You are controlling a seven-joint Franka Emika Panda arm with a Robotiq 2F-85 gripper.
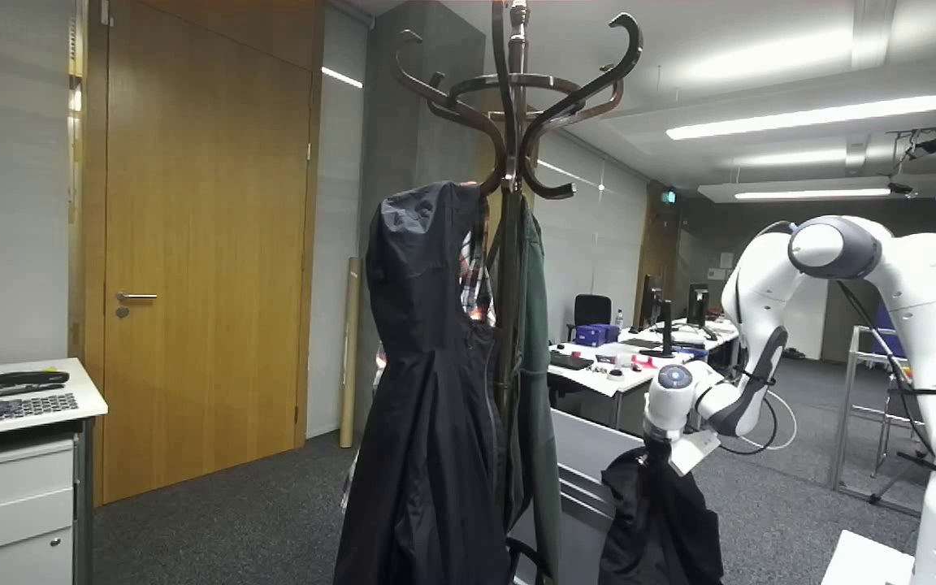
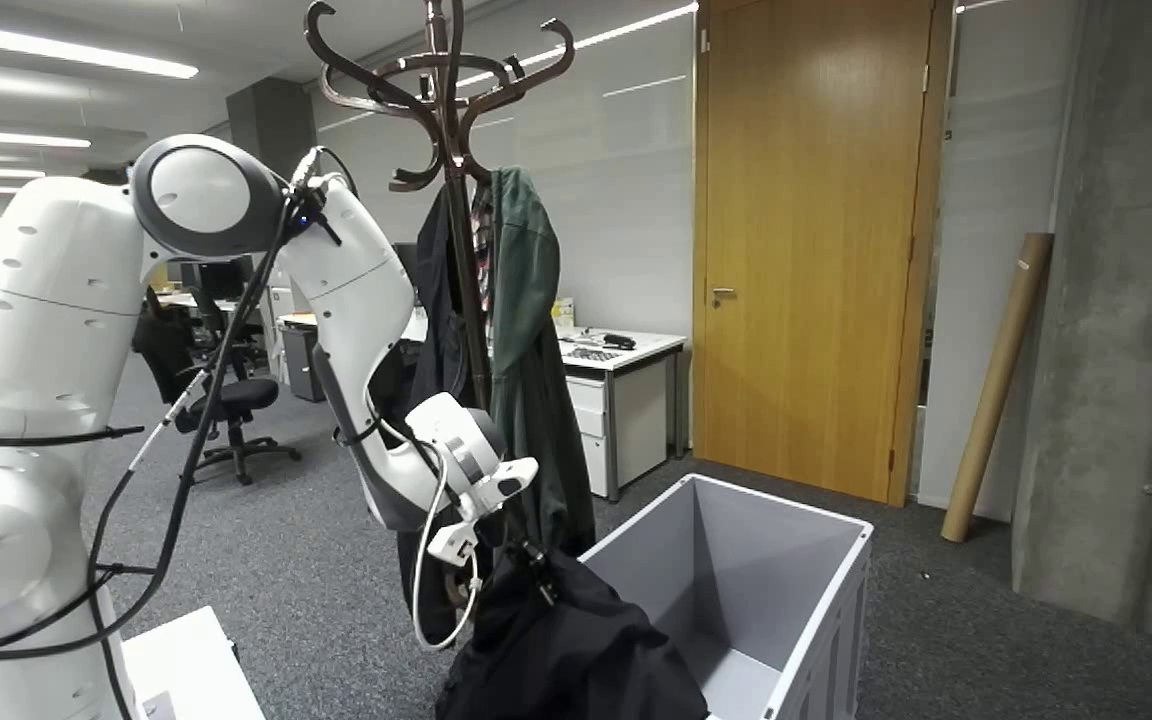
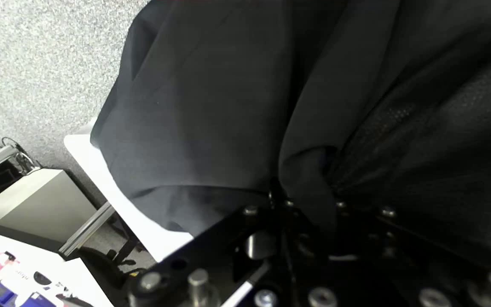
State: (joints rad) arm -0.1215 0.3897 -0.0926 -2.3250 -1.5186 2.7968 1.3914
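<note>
Claw (image 3: pixel 311 202) pinching black cloth (image 3: pixel 228 115), matte, folded

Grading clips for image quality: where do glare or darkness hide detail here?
Wrist view: carpet overexposed and grainy, gripper mostly lost in darkness where it grips the black garment. Both exterior views: ceiling lights burnt white, the black garment's folds faint.

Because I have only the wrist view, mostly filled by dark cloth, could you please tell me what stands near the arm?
Observer: A coat rack stands there, in both exterior views.
Operator: Thank you; does anything hang on it?
Observer: Yes, including a dark hooded jacket and a green garment.
Operator: And what else is nearby, please?
Observer: A grey open box; in an exterior view, the black cloth hanging from the gripper hides part of it.
</note>
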